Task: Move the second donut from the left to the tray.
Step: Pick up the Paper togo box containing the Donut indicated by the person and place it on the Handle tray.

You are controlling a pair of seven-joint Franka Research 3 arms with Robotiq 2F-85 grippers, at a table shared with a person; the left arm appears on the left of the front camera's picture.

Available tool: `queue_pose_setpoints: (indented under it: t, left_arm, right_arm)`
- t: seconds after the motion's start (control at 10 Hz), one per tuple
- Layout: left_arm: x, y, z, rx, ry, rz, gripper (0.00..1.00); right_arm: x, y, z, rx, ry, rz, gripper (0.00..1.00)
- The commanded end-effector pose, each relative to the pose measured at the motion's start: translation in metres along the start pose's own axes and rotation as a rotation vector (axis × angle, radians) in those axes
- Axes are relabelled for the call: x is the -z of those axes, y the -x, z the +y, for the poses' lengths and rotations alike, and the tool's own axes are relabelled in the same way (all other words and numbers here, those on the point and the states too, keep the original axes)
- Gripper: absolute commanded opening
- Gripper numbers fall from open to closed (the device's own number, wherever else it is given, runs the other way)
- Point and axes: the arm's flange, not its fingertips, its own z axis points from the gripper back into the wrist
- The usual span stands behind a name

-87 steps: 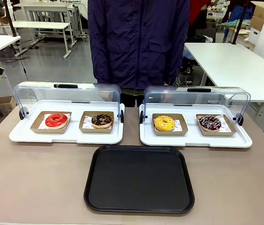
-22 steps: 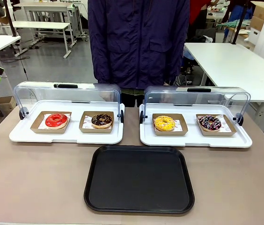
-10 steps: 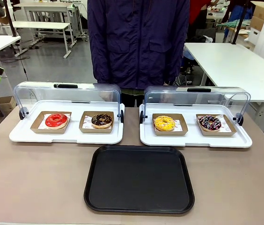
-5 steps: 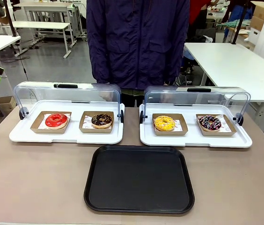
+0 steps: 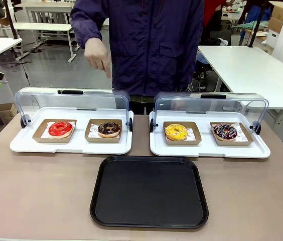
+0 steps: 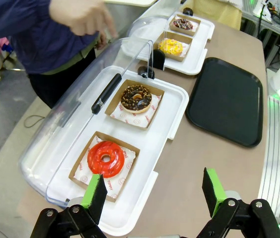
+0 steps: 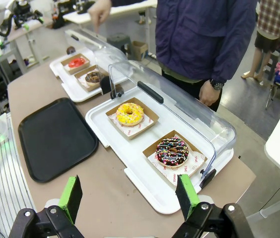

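Left hand [image 6: 154, 184] & right hand [image 7: 128, 191] were both spread wide, holding nothing. Crumb-topped choc donut [image 5: 109, 128] sat in its cardboard holder [image 5: 92, 137] on left white display tray [image 5: 71, 147]. Black tray [image 5: 149, 193] lay near it on desk [image 5: 41, 191].

Table [image 5: 41, 201] with black tray [image 5: 149, 193], two display trays [image 5: 71, 149]

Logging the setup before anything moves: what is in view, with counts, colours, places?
display trays: two, white, clear lids raised, far side.
red donut: one, left display tray, left.
crumb-topped chocolate donut: one, same tray, right.
yellow donut: one, right display tray, left.
sprinkled dark donut: one, same tray, right.
cardboard holders: four, brown, under the donuts.
black tray: one, near middle.
person's hand: one, raised above left lid.
left gripper: black, green pads, open.
right gripper: same, open.
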Motion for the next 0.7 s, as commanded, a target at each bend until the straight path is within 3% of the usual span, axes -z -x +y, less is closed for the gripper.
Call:
queue_pose_setpoints:
  t: [0.0,0.6]
  left_arm:
    - [-0.0004,0.0,0.0006,0.014,0.008,-0.005,1.0]
    - [-0.0004,0.0,0.0006,0.014,0.008,-0.005,1.0]
  right_arm:
    - [0.0002,-0.0026,-0.0024,-0.023,0.0,-0.026,1.0]
    - [0.0002,-0.0026,-0.0024,-0.023,0.0,-0.026,1.0]
